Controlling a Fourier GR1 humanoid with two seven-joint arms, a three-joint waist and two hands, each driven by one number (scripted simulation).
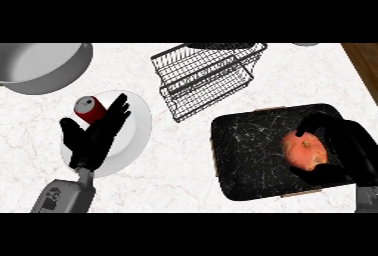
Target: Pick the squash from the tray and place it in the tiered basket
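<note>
White marble worktop (184,165) throughout. Nearest me, my right hand (347,150) is curled round the squash (304,151), which sits on the black tray (251,150): grasp step. My left hand (92,137) rests open. Next, I judge: lift, carry to the tiered basket (203,77) beyond.

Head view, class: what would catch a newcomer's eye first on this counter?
The orange squash on the dark tray at lower right, with the right hand curled round it. Next, the black wire tiered basket at top centre. At left, the open left hand rests above a white plate with a red can.
</note>
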